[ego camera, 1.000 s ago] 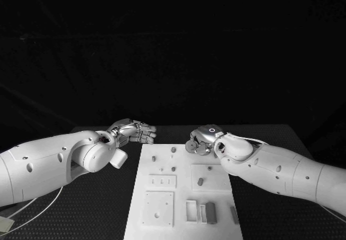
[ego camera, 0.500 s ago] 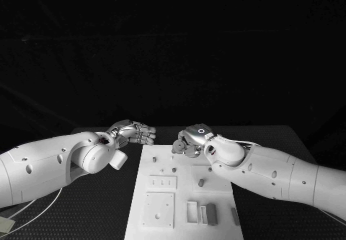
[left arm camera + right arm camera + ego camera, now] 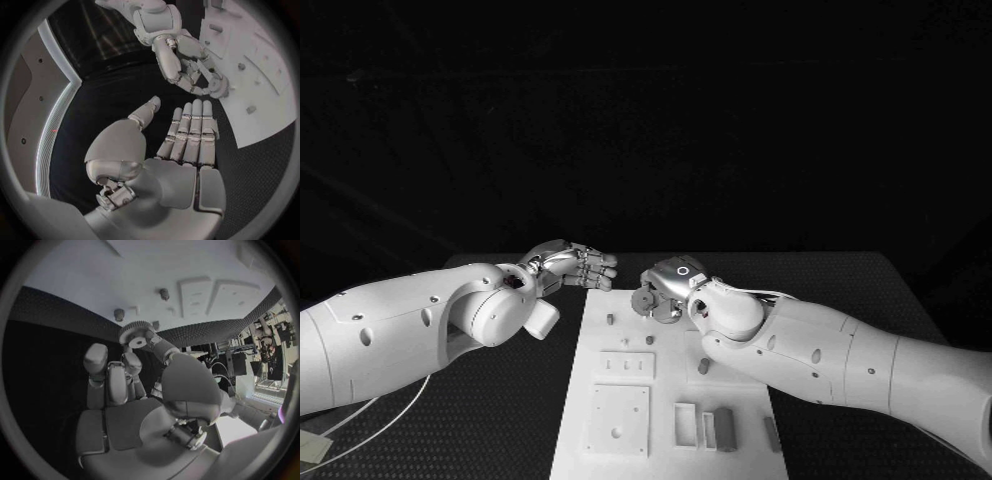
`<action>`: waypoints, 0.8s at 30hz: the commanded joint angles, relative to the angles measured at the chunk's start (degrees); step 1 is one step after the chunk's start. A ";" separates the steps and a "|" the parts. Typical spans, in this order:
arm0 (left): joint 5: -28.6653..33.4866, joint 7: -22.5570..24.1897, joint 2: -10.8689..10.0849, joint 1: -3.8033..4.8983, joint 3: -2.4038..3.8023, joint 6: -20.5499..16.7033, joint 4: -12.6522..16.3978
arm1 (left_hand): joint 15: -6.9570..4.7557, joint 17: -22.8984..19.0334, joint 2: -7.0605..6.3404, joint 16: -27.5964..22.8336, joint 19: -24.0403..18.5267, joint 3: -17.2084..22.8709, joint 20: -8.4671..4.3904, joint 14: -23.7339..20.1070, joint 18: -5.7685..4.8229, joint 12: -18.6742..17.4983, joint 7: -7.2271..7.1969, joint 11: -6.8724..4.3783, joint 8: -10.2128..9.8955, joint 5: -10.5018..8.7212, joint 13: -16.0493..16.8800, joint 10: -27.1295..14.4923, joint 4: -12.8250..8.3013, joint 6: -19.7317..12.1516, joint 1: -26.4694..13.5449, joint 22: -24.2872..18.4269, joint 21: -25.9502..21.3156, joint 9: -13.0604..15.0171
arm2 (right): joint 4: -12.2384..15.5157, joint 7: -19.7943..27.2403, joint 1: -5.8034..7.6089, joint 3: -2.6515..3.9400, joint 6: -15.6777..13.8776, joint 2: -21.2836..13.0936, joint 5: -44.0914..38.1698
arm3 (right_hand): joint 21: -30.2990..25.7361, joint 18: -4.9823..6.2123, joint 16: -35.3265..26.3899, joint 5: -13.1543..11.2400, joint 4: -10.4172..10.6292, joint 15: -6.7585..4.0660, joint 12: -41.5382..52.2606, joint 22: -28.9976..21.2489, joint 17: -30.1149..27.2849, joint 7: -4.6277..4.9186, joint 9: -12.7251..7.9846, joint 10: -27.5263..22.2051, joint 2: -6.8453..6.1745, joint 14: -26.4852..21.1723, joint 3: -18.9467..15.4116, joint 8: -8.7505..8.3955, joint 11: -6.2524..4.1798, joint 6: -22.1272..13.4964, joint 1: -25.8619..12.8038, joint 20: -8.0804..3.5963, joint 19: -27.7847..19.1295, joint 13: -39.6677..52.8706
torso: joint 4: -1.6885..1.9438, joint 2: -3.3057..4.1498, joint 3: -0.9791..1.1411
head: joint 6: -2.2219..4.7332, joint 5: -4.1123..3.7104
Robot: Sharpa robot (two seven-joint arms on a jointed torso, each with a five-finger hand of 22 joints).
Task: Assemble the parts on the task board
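Right hand (image 3: 672,291) sits over the upper edge of the white rectangular task board (image 3: 668,430), centre of the head frame, pinching a small grey toothed gear with a pale hub (image 3: 137,335) between thumb and a fingertip; the other fingers are curled in beside it. In the right wrist view the gear is held just above the board's far edge, near two short grey pegs (image 3: 164,293) standing on the plate; whether it touches the board cannot be told. Left hand (image 3: 568,265) hangs left of centre in the head frame, just off the board's upper-left corner over the black textured table (image 3: 516,400). In the left wrist view its fingers (image 3: 194,131) lie straight and side by side, thumb apart, nothing in the grasp, so it is released. On the board, lower part of the head frame: a raised white square block (image 3: 616,416), a smaller raised plate with three slots (image 3: 626,365), a small open white frame (image 3: 684,422), an upright grey rectangular block (image 3: 723,425) just beside the frame, and a thin grey strip (image 3: 769,431) near the right edge.
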 commanded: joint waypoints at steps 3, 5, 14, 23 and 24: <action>-0.14 0.60 0.17 0.05 0.05 0.06 -0.08 | -0.08 0.11 -0.38 -0.31 0.49 -0.14 0.04 0.39 -0.59 -0.40 0.83 -0.09 -0.31 0.21 0.09 0.30 -0.04 0.38 0.00 -0.01 -0.39 0.09 | -1.41 -0.33 -0.47 -0.15 1.49 0.62 -0.90 | 0.06 7.08 -0.11 0.06 0.45 -0.35 -0.19 0.83 -0.07 0.97 0.11 0.14 -0.46 0.04 -0.03 -0.11 -0.11 1.06 0.12 0.15 0.14 -0.06 | 0.24 0.06 0.03 | -0.09 0.00; -0.14 0.60 0.19 0.05 0.05 0.04 -0.09 | -0.08 0.11 -0.38 -0.32 0.50 -0.14 0.04 0.40 -0.59 -0.41 0.83 -0.09 -0.32 0.21 0.09 0.31 -0.04 0.38 0.01 0.00 -0.40 0.09 | -2.03 -0.22 -0.68 -0.36 1.49 1.00 -0.78 | 0.05 7.08 -0.11 0.06 0.46 -0.35 -0.20 0.83 -0.05 0.98 0.12 0.13 -0.45 0.06 -0.02 -0.12 -0.11 1.05 0.13 0.15 0.14 -0.08 | 0.19 0.05 -0.02 | -0.09 -0.03; -0.14 0.61 0.50 0.05 0.06 0.24 -0.24 | -0.08 0.15 -0.37 -0.36 0.51 -0.14 0.05 0.41 -0.59 -0.45 0.83 -0.09 -0.33 0.21 0.10 0.33 -0.04 0.39 0.01 0.00 -0.42 0.10 | -3.45 -0.01 -1.71 -0.51 1.38 2.29 0.01 | 0.03 7.08 -0.13 0.05 0.53 -0.34 -0.24 0.82 -0.11 0.98 0.14 0.11 -0.44 0.03 0.01 -0.15 -0.10 1.03 0.16 0.16 0.14 -0.14 | 0.09 0.04 0.07 | -0.21 0.24; -0.14 0.66 0.61 0.04 0.05 0.20 -0.37 | -0.08 0.17 -0.36 -0.39 0.52 -0.15 0.05 0.43 -0.59 -0.49 0.84 -0.08 -0.35 0.21 0.11 0.34 -0.02 0.38 0.00 0.01 -0.44 0.10 | -5.06 0.05 -2.07 -0.51 1.76 2.78 0.36 | 0.00 7.08 -0.20 0.05 0.62 -0.34 -0.36 0.82 -0.32 0.99 0.16 0.00 -0.42 -0.07 0.02 -0.19 -0.09 1.00 0.13 0.17 0.13 -0.27 | 0.18 0.03 0.05 | -0.27 0.41; -0.14 0.67 0.56 0.04 0.05 0.15 -0.37 | -0.08 0.18 -0.37 -0.40 0.52 -0.15 0.05 0.43 -0.59 -0.50 0.84 -0.08 -0.35 0.21 0.11 0.34 -0.02 0.38 0.00 0.01 -0.45 0.10 | -5.19 0.07 -2.08 -0.51 1.74 2.78 0.37 | -0.01 7.08 -0.20 0.05 0.63 -0.34 -0.36 0.81 -0.32 1.00 0.16 0.00 -0.42 -0.07 0.02 -0.20 -0.09 0.99 0.13 0.17 0.13 -0.27 | 0.19 0.03 0.05 | -0.29 0.43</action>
